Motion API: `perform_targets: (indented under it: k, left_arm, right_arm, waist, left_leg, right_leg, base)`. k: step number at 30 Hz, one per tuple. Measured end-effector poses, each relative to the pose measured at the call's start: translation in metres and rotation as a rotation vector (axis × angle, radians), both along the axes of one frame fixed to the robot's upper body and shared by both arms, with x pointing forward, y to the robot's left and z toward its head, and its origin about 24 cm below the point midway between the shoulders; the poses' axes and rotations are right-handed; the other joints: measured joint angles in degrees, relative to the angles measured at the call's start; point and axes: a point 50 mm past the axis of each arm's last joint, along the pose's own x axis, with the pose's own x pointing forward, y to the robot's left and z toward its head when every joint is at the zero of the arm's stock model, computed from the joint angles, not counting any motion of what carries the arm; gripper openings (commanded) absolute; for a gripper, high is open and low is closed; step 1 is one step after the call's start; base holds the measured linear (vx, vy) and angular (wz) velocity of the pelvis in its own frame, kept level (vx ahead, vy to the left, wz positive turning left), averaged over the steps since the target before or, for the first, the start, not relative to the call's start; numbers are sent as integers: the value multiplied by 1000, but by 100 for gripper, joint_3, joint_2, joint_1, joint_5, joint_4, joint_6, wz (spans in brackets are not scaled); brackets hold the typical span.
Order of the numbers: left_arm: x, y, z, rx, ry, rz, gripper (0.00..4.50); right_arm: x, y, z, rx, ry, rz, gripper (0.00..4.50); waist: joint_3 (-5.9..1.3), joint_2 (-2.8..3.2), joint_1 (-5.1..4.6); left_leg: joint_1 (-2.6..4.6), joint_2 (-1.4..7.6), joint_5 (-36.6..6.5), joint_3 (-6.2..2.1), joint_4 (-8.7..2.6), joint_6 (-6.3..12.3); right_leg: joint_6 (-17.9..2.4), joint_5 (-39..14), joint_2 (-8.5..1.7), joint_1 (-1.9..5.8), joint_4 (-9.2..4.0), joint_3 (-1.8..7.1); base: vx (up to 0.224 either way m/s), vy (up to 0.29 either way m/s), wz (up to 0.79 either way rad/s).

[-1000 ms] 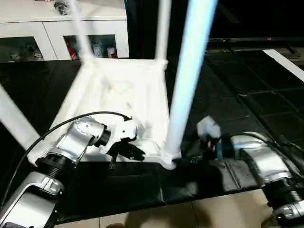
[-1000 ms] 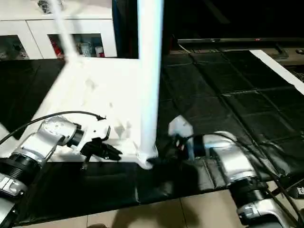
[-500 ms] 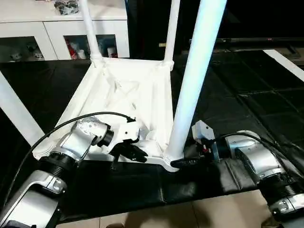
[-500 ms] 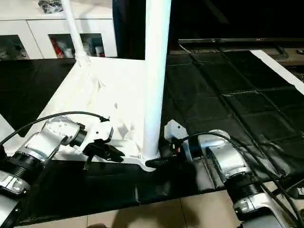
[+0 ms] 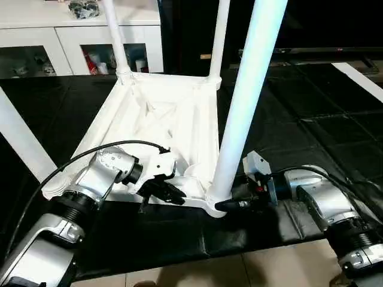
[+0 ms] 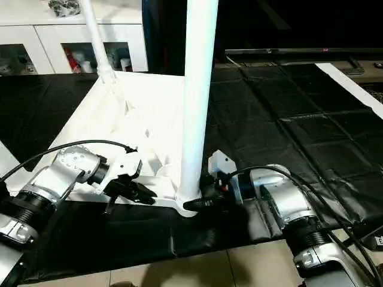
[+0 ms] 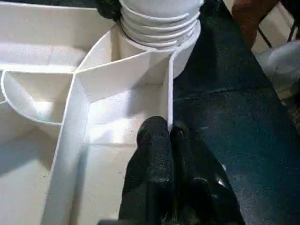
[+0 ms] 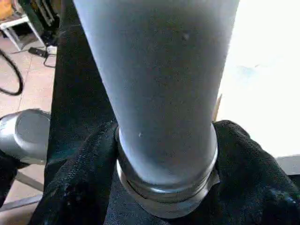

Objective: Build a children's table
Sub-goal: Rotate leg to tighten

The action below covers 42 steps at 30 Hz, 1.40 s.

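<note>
While the table top (image 5: pixel 161 113) lies upside down on the black-covered work table (image 5: pixel 287 125), ribbed underside up, the step in hand looks like seating the near right leg (image 5: pixel 242 113) in its corner socket (image 5: pixel 214 200). Right claw (image 5: pixel 234 204) sits at the base of that leg, fingers (image 8: pixel 89 173) wrapped round it just above the socket, clamped on the leg by the wrist view. Left claw (image 5: pixel 164 192) is pinched together on the thin rim wall (image 7: pixel 169 93) of the top, near the same corner, likely steadying it. Two far legs (image 5: pixel 116 42) stand in their sockets; a fourth leg (image 5: pixel 21 143) slants off at the left.

Next move, my guess: twist or press the leg home while the left holds the top down, then let go and check it stands straight.

Hard to tell: thread rings (image 7: pixel 159 26) show at the socket, so whether the leg is fully seated is unclear. Leg tops are cut off. Fourth leg's socket shows just left of the left forearm (image 5: pixel 90 185), crossed by the cable.
</note>
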Motion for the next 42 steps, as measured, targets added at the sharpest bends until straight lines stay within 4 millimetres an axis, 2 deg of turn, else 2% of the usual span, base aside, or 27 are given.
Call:
perform_targets:
  k: [2,5,8,11,13,14,19,20,21,24,25,28,32,37,39,42]
  left_arm:
    - [2,-2,-1,-10,16,53,0]
    - [6,-2,-2,-23,39,171,0]
    - [12,-6,-4,-38,39,297,0]
    - [18,-15,-6,-66,25,461,0]
    - [22,-26,-7,-84,13,551,0]
    - [22,-29,-7,-90,8,573,0]
    - [25,-36,-6,-103,-11,655,0]
    - [25,-36,-6,-101,-13,656,0]
    - [25,-37,-5,-96,-21,651,0]
    - [24,-37,-4,-84,-38,633,0]
    - [23,-35,-4,-81,-43,621,0]
    - [23,-30,-3,-71,-45,598,0]
    - [20,-19,0,-57,-57,489,0]
    - [13,2,4,-58,-41,355,0]
    - [11,4,5,-61,-32,311,0]
    - [6,7,5,-41,-12,202,0]
  right_arm:
    - [-1,-2,-2,13,1,-62,274]
    - [4,3,-6,42,-9,-195,274]
    - [12,9,-11,67,-22,-372,274]
    - [28,22,-13,78,-44,-583,274]
    - [39,29,-11,57,-66,-695,274]
    - [43,31,-10,48,-72,-725,274]
    - [53,39,-7,23,-95,-799,274]
    - [53,39,-6,22,-97,-799,330]
    - [53,39,-6,22,-99,-797,344]
    - [51,40,-6,27,-101,-780,348]
    - [50,40,-7,33,-101,-770,379]
    - [47,40,-8,46,-96,-731,392]
    - [36,28,-8,72,-103,-607,437]
    - [26,15,3,90,-126,-394,447]
    - [24,16,8,103,-134,-332,447]
    - [16,2,15,46,-119,-168,447]
  waist:
    - [0,0,-10]
    - [0,2,-117]
    - [2,6,-285]
    - [4,11,-495]
    - [4,16,-575]
    - [4,16,-577]
    - [3,17,-544]
    - [3,17,-537]
    - [3,17,-533]
    - [4,16,-538]
    - [4,16,-542]
    - [4,17,-538]
    - [11,28,-480]
    - [20,43,-337]
    - [20,43,-227]
    - [21,43,-95]
  left_leg:
    - [4,1,0,2,3,0]
    - [12,2,1,2,4,-2]
    - [8,1,4,1,2,-8]
    - [13,0,4,-5,2,-11]
    - [13,0,3,-6,0,-12]
    - [11,0,3,-6,-4,-12]
    - [2,1,-1,-6,-27,-11]
    - [-1,1,-4,-6,-26,-6]
    - [-4,1,-5,-5,-26,-2]
    - [-5,1,-6,-4,-26,1]
    - [-4,1,-7,-4,-26,0]
    - [-3,1,-8,-4,-25,-2]
    - [0,0,-8,-5,-21,-3]
    - [-15,2,1,-6,-18,12]
    - [-15,2,0,-5,-12,11]
    - [-20,2,-4,5,-1,8]
  right_leg:
    - [-1,1,0,1,3,3]
    - [-1,2,2,0,12,3]
    - [16,-1,3,1,11,2]
    - [18,6,4,-7,8,-4]
    - [16,8,6,-9,8,-5]
    - [17,7,7,-11,6,-6]
    - [-8,9,10,-19,-2,-6]
    - [-8,6,10,-20,-3,-6]
    - [-9,5,10,-20,-6,-6]
    - [-9,6,10,-20,-10,-5]
    - [-9,6,10,-20,-10,-5]
    - [-10,6,10,-20,-8,-5]
    - [-11,8,9,-29,-10,-5]
    - [-14,9,9,-46,-2,-6]
    - [-14,9,7,-45,-1,-5]
    - [-13,8,2,-36,-2,-1]
  base:
    - [0,0,0]
    - [0,0,0]
    - [0,0,0]
    - [0,0,0]
    - [0,0,0]
    - [0,0,0]
    - [0,0,0]
    - [0,0,0]
    - [0,0,0]
    - [0,0,0]
    - [0,0,0]
    - [0,0,0]
    - [0,0,0]
    - [0,0,0]
    - [0,0,0]
    - [0,0,0]
